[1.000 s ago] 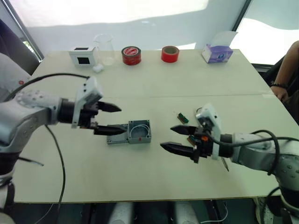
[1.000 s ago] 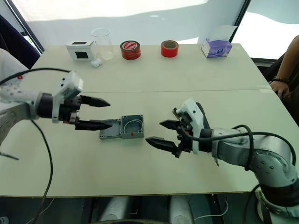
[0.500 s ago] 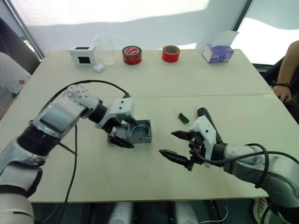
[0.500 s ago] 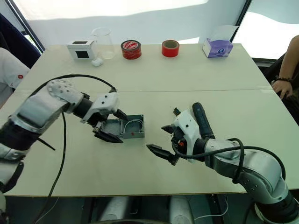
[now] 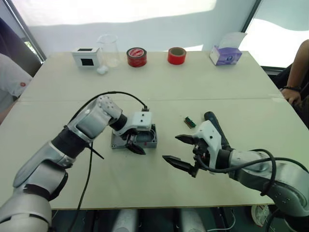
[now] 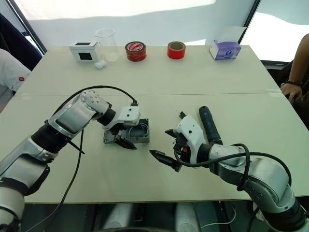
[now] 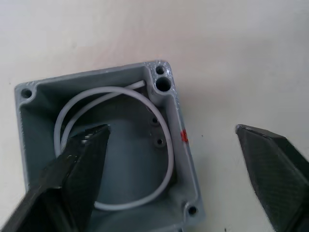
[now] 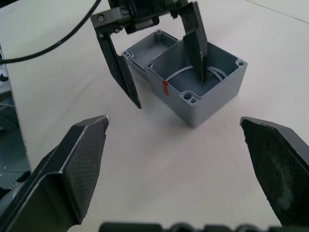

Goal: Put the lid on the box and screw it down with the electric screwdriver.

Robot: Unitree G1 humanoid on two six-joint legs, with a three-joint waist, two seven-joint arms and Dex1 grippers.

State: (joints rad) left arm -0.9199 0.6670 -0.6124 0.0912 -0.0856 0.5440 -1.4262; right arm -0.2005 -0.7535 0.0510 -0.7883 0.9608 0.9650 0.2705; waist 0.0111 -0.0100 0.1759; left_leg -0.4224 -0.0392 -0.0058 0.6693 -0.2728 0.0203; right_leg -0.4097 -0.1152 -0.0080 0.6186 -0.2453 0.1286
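The box (image 5: 150, 140) lies open-side up in the middle of the table, a white wire coiled inside and a small red mark on one wall. The lid (image 5: 116, 141) rests against its left side, ribbed side up, partly hidden by my left gripper (image 5: 137, 144). That gripper is open and straddles the red-marked box wall (image 7: 181, 145), with one finger inside the box and the other outside. My right gripper (image 5: 174, 150) hangs open and empty to the right of the box (image 8: 217, 92). The electric screwdriver (image 5: 212, 124) lies on the table just behind the right wrist.
Along the far edge stand a white box with a black screen (image 5: 86, 56), a clear beaker (image 5: 108, 48), two red tape rolls (image 5: 136, 56) and a purple tissue box (image 5: 224, 54). A small green part (image 5: 189, 122) lies near the screwdriver. A person's arm (image 5: 294, 79) shows at the right edge.
My left gripper has moved right from the lid's side to the box, and one finger now reaches inside it. The right gripper has shifted slightly, uncovering the screwdriver.
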